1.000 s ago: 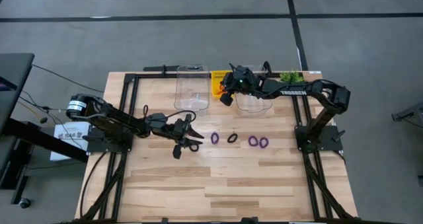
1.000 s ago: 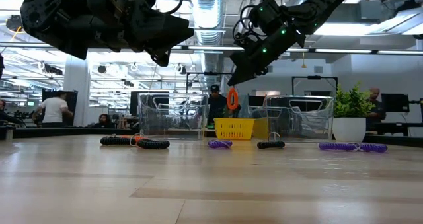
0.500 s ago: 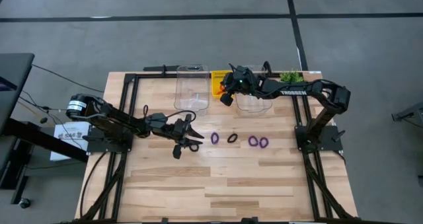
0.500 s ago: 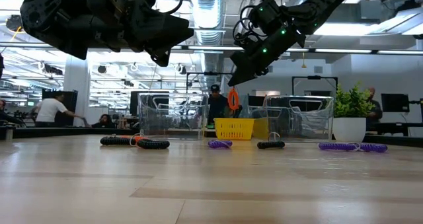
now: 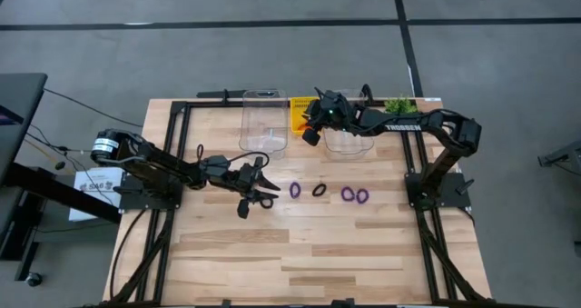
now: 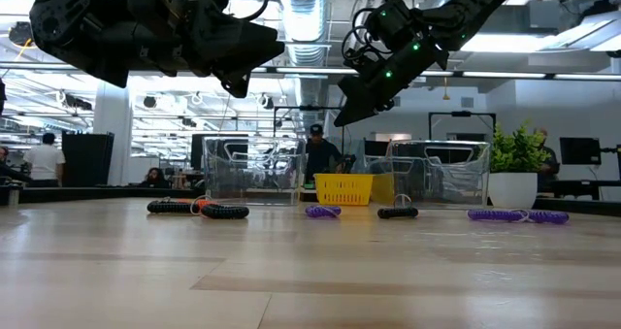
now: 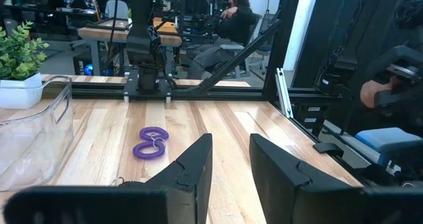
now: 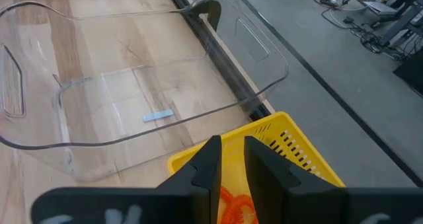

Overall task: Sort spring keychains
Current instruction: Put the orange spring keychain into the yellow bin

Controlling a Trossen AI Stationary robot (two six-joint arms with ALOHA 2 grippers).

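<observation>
Orange spring keychain (image 8: 236, 204) lies below right gripper (image 8: 228, 159).

A: Count on the surface (image 5: 309, 244)?
B: 3 purple keychains (image 5: 295, 190), at least 2 black keychains (image 5: 319, 190) in the row, 2 clear bins (image 5: 263, 119), 1 yellow basket (image 5: 299, 113), 1 plant (image 5: 398, 104).

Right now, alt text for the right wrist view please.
The right gripper hangs with its fingers slightly apart over the yellow basket, and an orange-red spring keychain lies in the basket just below them. Beside the basket stands a clear plastic bin on the wooden table.
</observation>
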